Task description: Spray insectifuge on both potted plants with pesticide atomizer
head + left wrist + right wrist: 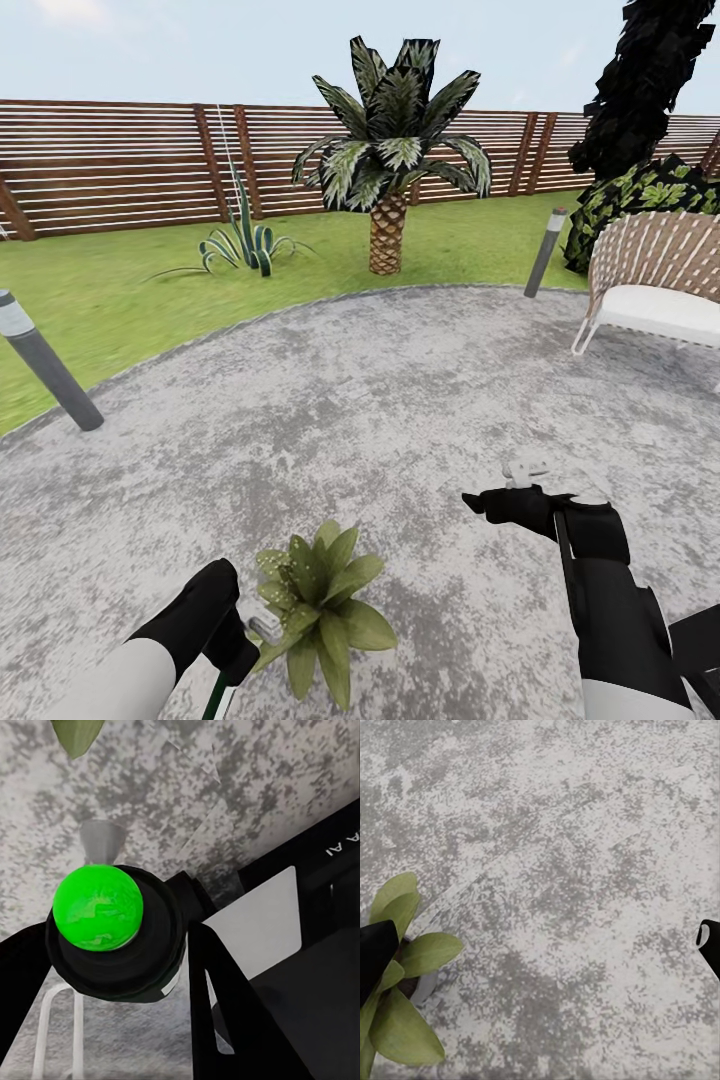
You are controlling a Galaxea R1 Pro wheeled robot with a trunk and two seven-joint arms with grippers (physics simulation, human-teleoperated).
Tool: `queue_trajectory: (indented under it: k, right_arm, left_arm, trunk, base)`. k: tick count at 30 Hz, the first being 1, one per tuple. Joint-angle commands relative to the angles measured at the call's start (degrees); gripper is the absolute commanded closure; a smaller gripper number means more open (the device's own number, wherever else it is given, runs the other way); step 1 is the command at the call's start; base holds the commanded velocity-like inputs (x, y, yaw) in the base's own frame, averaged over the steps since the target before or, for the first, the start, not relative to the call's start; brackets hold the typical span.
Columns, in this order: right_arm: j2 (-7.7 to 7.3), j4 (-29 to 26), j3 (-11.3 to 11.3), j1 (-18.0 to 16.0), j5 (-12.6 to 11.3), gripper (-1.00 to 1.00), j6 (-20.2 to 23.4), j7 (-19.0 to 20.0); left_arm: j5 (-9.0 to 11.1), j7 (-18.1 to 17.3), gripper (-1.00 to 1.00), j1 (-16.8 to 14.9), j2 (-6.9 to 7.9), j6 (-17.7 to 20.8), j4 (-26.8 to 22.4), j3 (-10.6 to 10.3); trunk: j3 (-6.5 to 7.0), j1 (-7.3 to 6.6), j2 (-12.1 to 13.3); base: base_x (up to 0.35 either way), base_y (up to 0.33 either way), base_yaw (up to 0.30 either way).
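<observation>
**Garden paving, one potted plant between my two arms**

Head view. I look down on a round patch of grey paving (380,400) edged by lawn (110,290). A potted plant (320,610) with broad pointed green leaves sits low in the frame, between my arms. My left gripper (238,640) is just beside the plant's leaves, on their left; I cannot make out its fingers here. A thin green shape (215,700) shows below it, too small to identify. My right gripper (478,502) is held out over bare paving, well apart from the plant, with a pale fitting (527,470) showing just behind it. Further back: a wooden slat fence (120,160), a short palm (392,160), a striped spiky plant (242,245), two grey posts (45,365) (547,252), a dark tree (645,80), a bush (640,200) and a woven chair (655,280) with a white cushion.

Left wrist view. The spray bottle (120,945) is clamped between my left gripper's black fingers (225,997). Its cap button (97,907) reads bright green here. A pale cone-shaped nozzle (103,840) points toward the paving, and a leaf tip (75,735) shows at the frame edge.

Right wrist view. The potted plant (405,967) lies near one black fingertip (375,952); the other fingertip (710,945) shows at the opposite edge. The jaws stand wide apart, with nothing between them but paving (570,870).
</observation>
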Motion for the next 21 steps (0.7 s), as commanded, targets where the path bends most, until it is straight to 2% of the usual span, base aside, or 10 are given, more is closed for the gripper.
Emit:
queue_trajectory:
  k: [1, 4, 8, 10, 12, 16, 21]
  right_arm:
    - [0.06, -0.1, -0.2, -0.1, 0.5, -1.0, 0.1, 0.6]
    - [-0.15, -0.1, -0.3, -0.1, 0.6, -1.0, 0.1, 0.6]
    - [-1.3, -0.1, -0.1, 0.0, 0.5, -1.0, 0.1, 0.6]
    - [-1.27, -0.1, 0.1, 0.0, 0.5, -1.0, 0.1, 0.6]
    - [-1.03, 0.0, 1.4, 0.0, 0.4, -1.0, 0.0, 0.6]
    - [-0.69, 0.4, 6.3, 0.2, 0.1, -1.0, 0.1, 0.3]
    - [-0.22, 0.5, 7.9, 0.6, -0.2, -1.0, 0.3, 0.3]
  left_arm:
    - [-0.5, -0.6, 1.0, 0.0, 0.05, 0.1, -0.1, -0.2]
    - [-0.5, -0.6, 1.0, 0.0, 0.12, 0.2, -0.1, -0.1]
    - [-0.5, -0.8, 1.0, 0.0, 0.13, 0.1, -0.1, 0.2]
    - [-0.4, -0.9, 1.0, 0.0, 0.13, 0.1, -0.1, 0.1]
    - [-0.4, -1.0, 1.0, 0.0, 0.08, 0.1, -0.1, 0.1]
    - [-0.4, -1.1, 1.0, 0.0, 0.09, 0.1, -0.1, -0.2]
    - [-0.4, -1.1, 1.0, 0.0, 0.11, 0.3, -0.1, -0.3]
  trunk:
    - [-0.05, -0.01, 0.0]
    - [-0.05, -0.01, 0.0]
    - [-0.05, -0.01, 0.0]
    - [-0.05, -0.01, 0.0]
    - [-0.05, -0.01, 0.0]
    - [-0.05, -0.01, 0.0]
    - [-0.05, -0.01, 0.0]
  base:
    - [0.0, 0.0, 0.0]
    - [0.0, 0.0, 0.0]
    - [0.0, 0.0, 0.0]
    - [0.0, 0.0, 0.0]
    - [0.0, 0.0, 0.0]
    - [0.0, 0.0, 0.0]
    - [0.0, 0.0, 0.0]
